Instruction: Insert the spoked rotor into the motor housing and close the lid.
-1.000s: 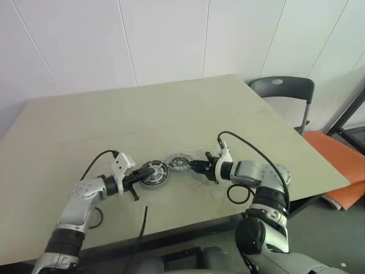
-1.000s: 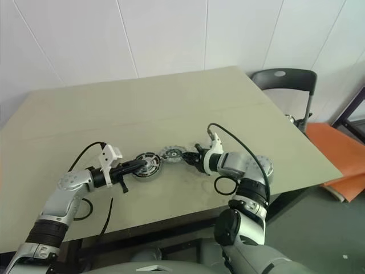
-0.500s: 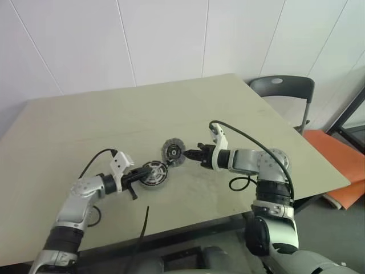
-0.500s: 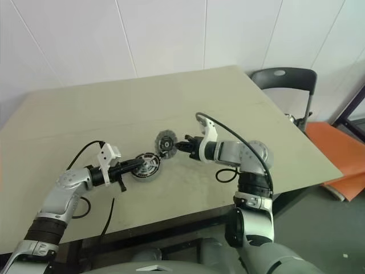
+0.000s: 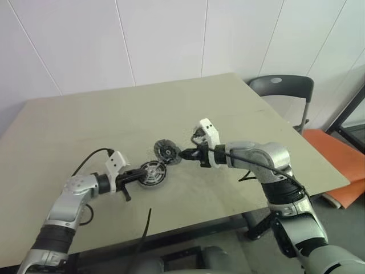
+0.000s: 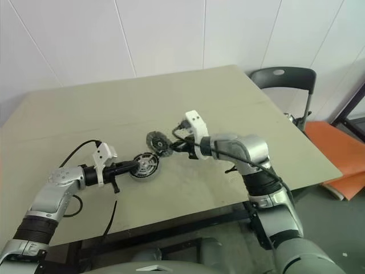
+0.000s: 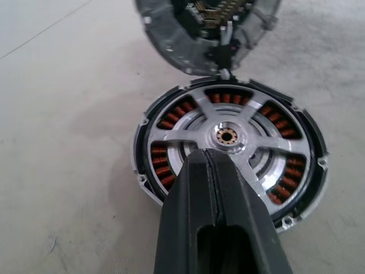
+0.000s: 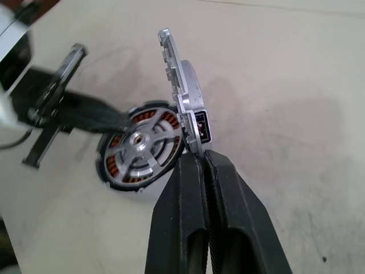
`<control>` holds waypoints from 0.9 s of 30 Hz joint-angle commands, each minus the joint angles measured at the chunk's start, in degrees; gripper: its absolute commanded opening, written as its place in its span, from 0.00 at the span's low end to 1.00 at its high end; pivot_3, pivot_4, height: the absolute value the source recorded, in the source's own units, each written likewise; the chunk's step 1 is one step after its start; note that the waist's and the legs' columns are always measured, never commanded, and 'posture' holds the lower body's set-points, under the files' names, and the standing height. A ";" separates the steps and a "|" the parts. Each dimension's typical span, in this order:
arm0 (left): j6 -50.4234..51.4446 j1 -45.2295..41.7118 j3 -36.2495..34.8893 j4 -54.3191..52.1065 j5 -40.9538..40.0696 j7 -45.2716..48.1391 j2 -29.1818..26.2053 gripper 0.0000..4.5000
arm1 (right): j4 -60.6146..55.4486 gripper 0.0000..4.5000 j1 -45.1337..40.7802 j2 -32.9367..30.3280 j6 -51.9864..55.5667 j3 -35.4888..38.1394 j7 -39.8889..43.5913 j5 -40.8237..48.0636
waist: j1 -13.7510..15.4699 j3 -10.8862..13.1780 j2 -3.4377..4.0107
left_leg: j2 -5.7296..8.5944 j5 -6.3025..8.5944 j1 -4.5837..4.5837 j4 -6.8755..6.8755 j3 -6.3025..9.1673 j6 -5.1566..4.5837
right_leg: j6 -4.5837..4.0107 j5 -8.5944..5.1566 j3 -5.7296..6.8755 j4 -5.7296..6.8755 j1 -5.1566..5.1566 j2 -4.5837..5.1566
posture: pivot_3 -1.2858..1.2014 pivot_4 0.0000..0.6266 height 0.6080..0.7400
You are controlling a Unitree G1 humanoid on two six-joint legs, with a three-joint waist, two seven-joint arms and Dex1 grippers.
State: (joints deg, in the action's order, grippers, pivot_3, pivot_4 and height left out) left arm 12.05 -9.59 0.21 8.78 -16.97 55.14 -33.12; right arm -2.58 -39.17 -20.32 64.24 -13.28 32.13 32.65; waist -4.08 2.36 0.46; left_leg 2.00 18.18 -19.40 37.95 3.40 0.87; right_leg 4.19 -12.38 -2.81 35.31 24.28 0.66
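Note:
The motor housing (image 5: 153, 172) lies on the table with the spoked rotor (image 7: 228, 135) sitting inside it, grey spokes over red-copper windings. My left gripper (image 5: 138, 174) is shut, its tip resting over the rotor's near side (image 7: 208, 157). My right gripper (image 5: 183, 154) is shut on the edge of the lid (image 5: 167, 152), a round silvery disc with a small connector (image 8: 202, 123). The lid is held tilted on edge, just above and behind the housing (image 8: 140, 149).
A dark chair (image 5: 282, 91) stands past the table's far right corner, with an orange object (image 5: 336, 162) on the floor beside it. A loose black cable (image 5: 145, 222) lies near the table's front edge (image 5: 188, 228).
My right gripper has lifted the lid off the table, rolled it from flat to standing on edge, and carried it left toward the housing. My left gripper has stayed at the housing.

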 commanded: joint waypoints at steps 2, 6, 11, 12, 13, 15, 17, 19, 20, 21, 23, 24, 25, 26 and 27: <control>6.05 -0.92 -7.51 -1.26 -7.28 -2.93 1.18 0.00 | -4.69 0.00 -0.27 -2.86 -4.09 -5.60 5.26 -3.05 | 0.09 0.13 -0.21 | -0.02 0.00 -0.01 0.02 0.04 0.00 | 0.00 0.00 0.02 0.03 0.01 -0.01 | 0.52 0.00 1.00; 11.37 -1.31 -11.70 -4.20 -12.54 -4.00 1.05 0.00 | -8.05 0.00 1.52 -3.80 -4.14 -6.86 9.86 -1.07 | 0.14 0.18 -0.36 | -0.02 0.01 -0.10 0.01 0.07 -0.01 | 0.02 0.01 0.07 -0.06 0.06 0.02 | 0.52 0.00 1.00; 13.28 -1.34 -14.04 -5.66 -14.40 -5.43 1.02 0.00 | -4.81 0.00 0.88 -0.22 -5.31 -2.74 7.92 -1.89 | 0.15 0.22 -0.47 | -0.01 0.07 -0.16 -0.05 0.04 -0.08 | 0.02 0.01 -0.03 -0.11 0.14 0.07 | 0.52 0.00 1.00; 13.38 -1.27 -14.05 -5.76 -14.38 -5.52 0.91 0.00 | -4.28 0.00 0.77 -0.01 -5.74 -2.69 7.66 -2.69 | 0.26 0.22 -0.47 | -0.01 0.07 -0.16 -0.06 0.05 -0.08 | 0.01 0.02 -0.03 -0.11 0.15 0.07 | 0.52 0.00 1.00; 13.50 -1.14 -13.91 -5.96 -14.29 -5.68 0.83 0.00 | -3.13 0.00 0.59 0.28 -6.84 -2.55 6.90 -3.93 | 0.33 0.22 -0.48 | -0.01 0.07 -0.16 -0.06 0.06 -0.08 | 0.01 0.02 -0.02 -0.11 0.15 0.09 | 0.52 0.00 1.00; 13.74 -0.77 -13.12 -6.53 -13.72 -5.95 0.78 0.00 | -1.40 0.00 0.24 0.92 -8.46 -2.11 5.71 -5.45 | 0.31 0.22 -0.48 | 0.02 0.07 -0.15 -0.05 0.06 -0.07 | 0.01 0.02 -0.02 -0.10 0.13 0.12 | 0.52 0.00 1.00; 13.85 -0.43 -12.37 -6.98 -13.12 -6.09 0.79 0.00 | -0.80 0.00 0.19 1.27 -9.48 -2.06 5.26 -6.41 | 0.33 0.22 -0.48 | 0.03 0.07 -0.14 -0.03 0.05 -0.07 | 0.00 0.02 -0.02 -0.10 0.11 0.14 | 0.52 0.00 1.00; 13.89 -0.22 -11.56 -7.33 -12.54 -6.29 0.96 0.00 | -0.74 0.00 0.54 0.38 -12.23 -3.69 5.56 -8.96 | 0.34 0.22 -0.48 | 0.03 0.07 -0.12 -0.03 0.06 -0.07 | 0.00 0.02 -0.02 -0.09 0.10 0.13 | 0.52 0.00 1.00; 13.91 -0.12 -11.42 -7.46 -12.44 -6.30 1.01 0.00 | -0.82 0.00 0.84 -0.05 -13.58 -4.49 5.62 -10.19 | 0.34 0.22 -0.48 | 0.03 0.07 -0.12 -0.03 0.06 -0.07 | 0.00 0.02 -0.02 -0.08 0.10 0.13 | 0.52 0.00 1.00; 13.95 -0.07 -11.26 -7.55 -12.36 -6.30 1.04 0.00 | -0.90 0.00 1.16 -0.36 -14.82 -5.09 5.74 -11.25 | 0.34 0.22 -0.48 | 0.03 0.07 -0.12 -0.03 0.06 -0.07 | 0.00 0.02 -0.02 -0.08 0.10 0.13 | 0.52 0.00 1.00; 14.01 -0.03 -10.98 -7.55 -12.29 -6.26 1.02 0.00 | -1.15 0.00 1.75 -0.64 -16.65 -5.61 6.20 -12.51 | 0.40 0.22 -0.49 | 0.03 0.07 -0.12 -0.03 0.06 -0.07 | 0.00 0.02 -0.02 -0.08 0.10 0.13 | 0.52 0.00 1.00; 14.04 -0.04 -10.72 -7.47 -12.17 -6.23 0.95 0.00 | -1.47 0.00 2.11 -0.72 -17.49 -5.56 6.76 -12.68 | 0.48 0.22 -0.49 | 0.03 0.07 -0.12 -0.03 0.06 -0.07 | 0.00 0.02 -0.02 -0.08 0.10 0.13 | 0.52 0.00 1.00; 14.03 0.02 -10.48 -7.40 -12.04 -6.15 0.84 0.00 | -2.15 0.00 2.50 -0.83 -18.14 -5.46 7.68 -12.45 | 0.61 0.22 -0.49 | 0.04 0.07 -0.13 -0.03 0.06 -0.07 | 0.00 0.02 -0.02 -0.08 0.10 0.13 | 0.52 0.00 1.00; 14.01 0.05 -10.29 -7.32 -11.93 -6.11 0.78 0.00 | -3.16 0.00 2.95 -0.94 -18.64 -5.18 8.95 -11.72 | 0.76 0.22 -0.49 | 0.04 0.07 -0.13 -0.03 0.06 -0.07 | 0.00 0.02 -0.02 -0.09 0.10 0.13 | 0.52 0.00 1.00; 14.00 0.07 -10.18 -7.28 -11.87 -6.08 0.75 0.00 | -3.83 0.00 3.25 -1.00 -19.01 -4.98 9.87 -11.24 | 0.86 0.22 -0.48 | 0.05 0.07 -0.14 -0.03 0.06 -0.07 | 0.00 0.02 -0.02 -0.09 0.10 0.13 | 0.52 0.00 1.00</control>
State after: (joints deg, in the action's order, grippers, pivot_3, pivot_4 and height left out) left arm 26.05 -9.07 -9.90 3.33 -29.16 48.88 -31.60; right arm -3.92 -35.73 -21.22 46.75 -18.98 40.57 21.01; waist -3.22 2.58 -0.02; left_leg 2.05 18.25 -19.54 37.92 3.45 0.80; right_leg 4.19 -12.36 -2.84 35.21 24.38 0.80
